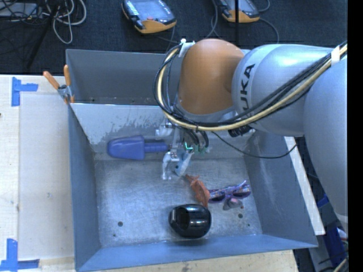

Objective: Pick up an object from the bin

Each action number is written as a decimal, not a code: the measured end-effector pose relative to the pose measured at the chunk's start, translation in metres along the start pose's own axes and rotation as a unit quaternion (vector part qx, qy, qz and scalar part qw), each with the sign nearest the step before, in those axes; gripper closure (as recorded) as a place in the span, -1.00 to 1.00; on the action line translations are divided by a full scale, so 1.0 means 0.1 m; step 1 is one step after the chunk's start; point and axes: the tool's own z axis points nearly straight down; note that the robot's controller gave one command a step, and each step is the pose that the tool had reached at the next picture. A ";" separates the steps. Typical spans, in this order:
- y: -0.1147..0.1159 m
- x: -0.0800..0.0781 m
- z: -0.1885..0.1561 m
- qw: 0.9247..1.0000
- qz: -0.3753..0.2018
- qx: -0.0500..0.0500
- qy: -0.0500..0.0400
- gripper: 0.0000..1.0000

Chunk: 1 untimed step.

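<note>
Claw (176,166) low in the grey bin (113,200), right at the thin end of the blue tool (133,148). Wide or closed? Too hard to see.

Bin (122,194), blue handle (133,148), black mouse (190,221), orange piece (199,191), purple glasses (231,192)

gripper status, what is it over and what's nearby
Gripper low at mid-bin, grip unreadable. At right end of blue-handled tool. Orange-brown piece close on its lower right; black glossy lump nearer the front wall.
</note>
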 end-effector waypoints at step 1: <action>-0.01 -0.02 -0.05 1.000 0.002 -0.001 -0.004 -1.00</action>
